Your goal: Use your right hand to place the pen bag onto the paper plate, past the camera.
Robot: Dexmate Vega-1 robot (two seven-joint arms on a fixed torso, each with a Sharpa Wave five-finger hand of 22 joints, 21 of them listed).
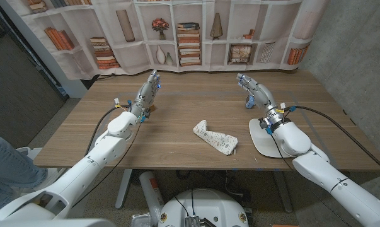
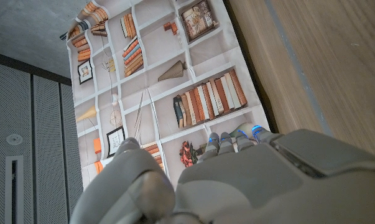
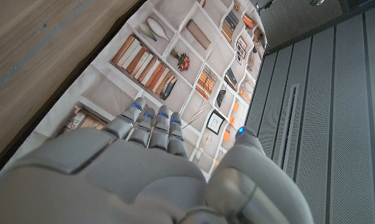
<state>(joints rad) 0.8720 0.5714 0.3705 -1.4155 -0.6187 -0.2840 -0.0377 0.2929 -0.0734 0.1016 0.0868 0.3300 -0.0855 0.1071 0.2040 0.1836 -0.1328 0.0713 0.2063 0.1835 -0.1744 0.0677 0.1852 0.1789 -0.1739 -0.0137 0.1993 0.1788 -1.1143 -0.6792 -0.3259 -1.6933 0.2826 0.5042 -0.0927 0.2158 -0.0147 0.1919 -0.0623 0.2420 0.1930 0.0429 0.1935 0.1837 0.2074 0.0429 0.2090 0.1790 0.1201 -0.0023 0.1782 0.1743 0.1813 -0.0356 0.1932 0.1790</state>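
Head view: pen bag (image 1: 216, 139) lying mid-table near the front edge, just left of the paper plate (image 1: 260, 141); right hand (image 1: 254, 89) empty, fingers extended; best lowered over the bag's middle.

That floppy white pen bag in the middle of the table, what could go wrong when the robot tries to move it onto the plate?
The pen bag looks soft and lies flat, so the right hand may pinch only a corner and let it sag or slip. The paper plate sits partly under the right forearm near the table edge, so the arm might nudge it. The hand holds nothing yet.
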